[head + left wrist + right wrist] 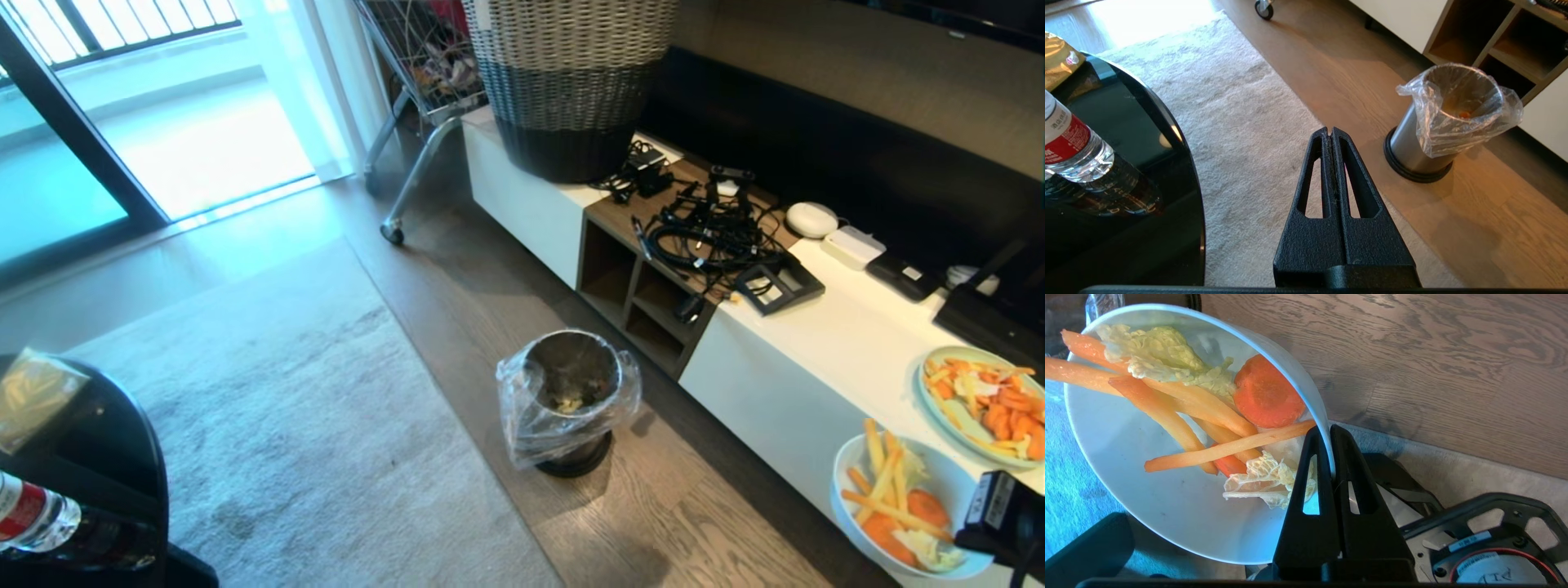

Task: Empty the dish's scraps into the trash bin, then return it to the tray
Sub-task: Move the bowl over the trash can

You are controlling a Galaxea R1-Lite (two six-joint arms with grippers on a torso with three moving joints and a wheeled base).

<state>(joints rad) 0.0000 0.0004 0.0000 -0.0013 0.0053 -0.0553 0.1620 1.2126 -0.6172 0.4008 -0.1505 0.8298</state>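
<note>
Right hand [1331, 430] pinched dish [1180, 522] rim, scraps [1208, 416] inside; trash bin [569, 398] sat well left on floor. Left hand [1330, 131] closed, empty, nearer bin.

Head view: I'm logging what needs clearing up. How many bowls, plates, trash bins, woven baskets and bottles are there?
White bowl: 1
Pale-green plate: 1
Steel trash bin: 1
Woven basket: 1
Water bottle: 1
Total: 5
</note>
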